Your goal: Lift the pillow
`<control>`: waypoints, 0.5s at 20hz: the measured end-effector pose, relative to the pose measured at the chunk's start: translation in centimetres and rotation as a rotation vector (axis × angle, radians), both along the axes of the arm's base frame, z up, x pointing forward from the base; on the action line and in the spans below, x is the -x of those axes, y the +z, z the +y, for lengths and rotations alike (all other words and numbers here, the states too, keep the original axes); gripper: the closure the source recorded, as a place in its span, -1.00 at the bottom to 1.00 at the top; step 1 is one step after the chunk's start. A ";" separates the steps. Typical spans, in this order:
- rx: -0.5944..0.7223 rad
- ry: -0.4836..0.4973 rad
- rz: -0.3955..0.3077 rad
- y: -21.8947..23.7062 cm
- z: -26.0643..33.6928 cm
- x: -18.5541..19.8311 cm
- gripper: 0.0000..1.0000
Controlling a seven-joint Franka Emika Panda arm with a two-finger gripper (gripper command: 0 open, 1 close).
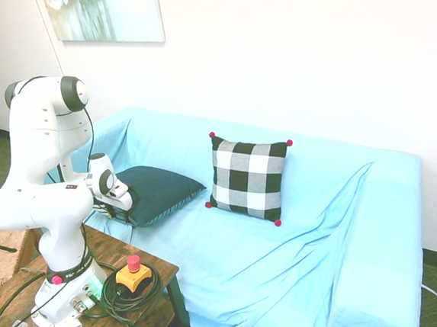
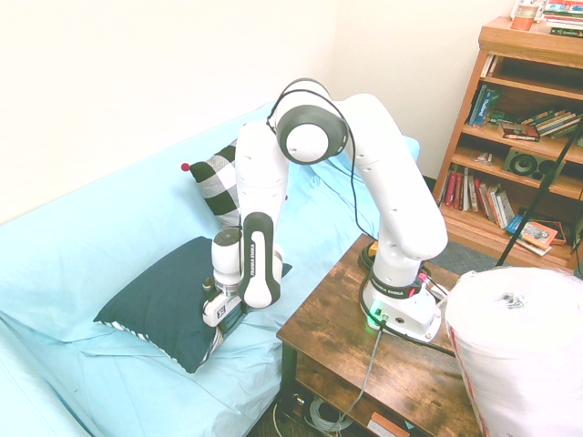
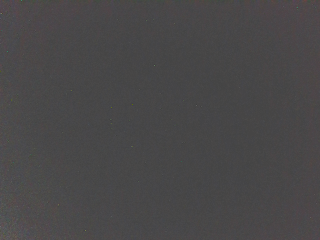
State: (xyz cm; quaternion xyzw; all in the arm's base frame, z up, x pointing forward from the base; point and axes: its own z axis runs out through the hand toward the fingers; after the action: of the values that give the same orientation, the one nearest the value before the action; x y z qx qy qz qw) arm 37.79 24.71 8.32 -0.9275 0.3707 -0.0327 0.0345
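- Sofa [image 1: 326, 242] fills mid frame w/ a loose light-blue cover, soft & creased
- Pillow [image 1: 155, 192] lies flat on the seat at centre-left, square, plain dark teal face up, striped edge peeking at lower left in 2nd ext view
- Checked pillow [image 1: 248, 177] propped upright at centre, red pom-poms
- Gripper [image 2: 219, 314] pressed onto pillow's near edge; fingers hidden, can't tell if clenched. Wrist view all dark
- Step: grasp stage, prob. Next: firm pinch on limp fabric, then raise
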 end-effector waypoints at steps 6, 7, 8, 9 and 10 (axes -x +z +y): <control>0.004 0.001 -0.081 6.1 1.0 -5.5 -1.00; 0.005 0.004 -0.096 7.2 1.1 -6.5 -1.00; 0.007 0.007 -0.105 8.3 1.1 -7.6 -1.00; 0.011 0.013 -0.117 9.5 1.2 -8.7 -1.00; 0.015 0.016 -0.133 10.6 1.1 -9.7 -1.00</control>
State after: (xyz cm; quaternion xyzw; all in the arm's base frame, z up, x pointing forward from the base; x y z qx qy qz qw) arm 47.51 25.83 18.96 -0.9265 0.3599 -0.0968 0.0522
